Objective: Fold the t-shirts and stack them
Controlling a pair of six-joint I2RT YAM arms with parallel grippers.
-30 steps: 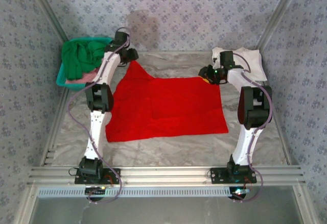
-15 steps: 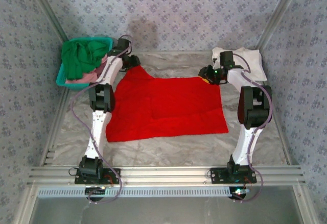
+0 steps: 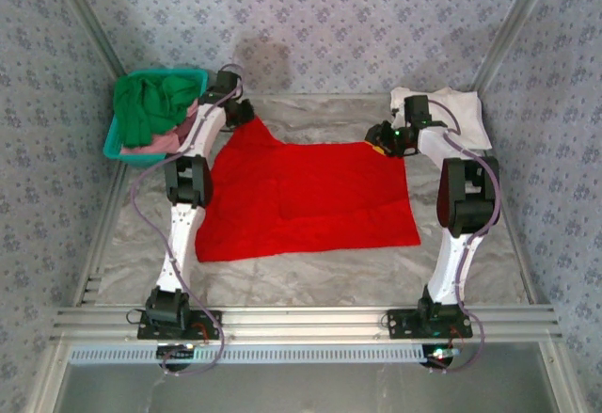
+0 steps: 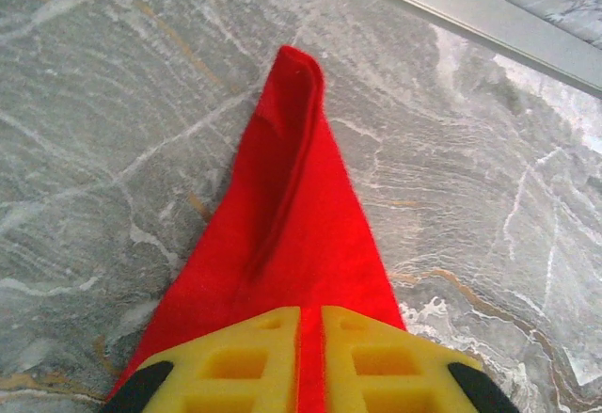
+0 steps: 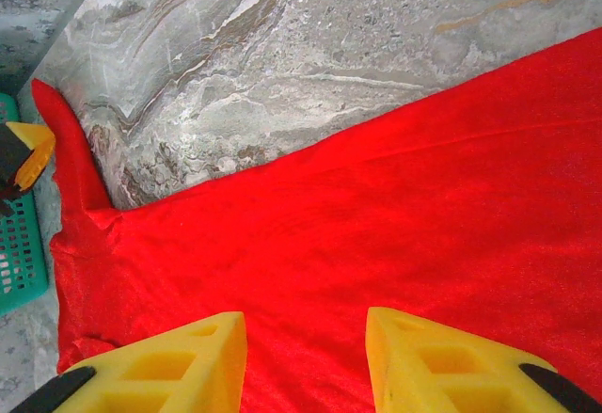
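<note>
**Worktop**: a grey marbled surface, veined white and tan, is taking up the middle of the overhead frame.

**Walls**: pale blue-grey paper with a repeating flower sprig is closing in the top, left and right of the frame.

**Rails**: silver metal bars are running across the lower frame, and my two arm bases are sitting on them.

**Basket**: teal plastic, sitting at the upper left against the wall.
- It is holding a green t-shirt, heaped over the rim.
- A pink t-shirt is showing under the green one.

**White t-shirt**: lying crumpled at the upper right.

**Red t-shirt**: lying spread across the centre of the worktop, with one corner drawn to a point toward the upper left.

**Left claw**: I am pinching it closed on that point, and a thin red strip is showing between the yellow pads.

**Right claw**: I am holding it over the red t-shirt's upper right edge with its yellow fingers standing apart. I cannot tell whether they are touching the cloth.
</note>
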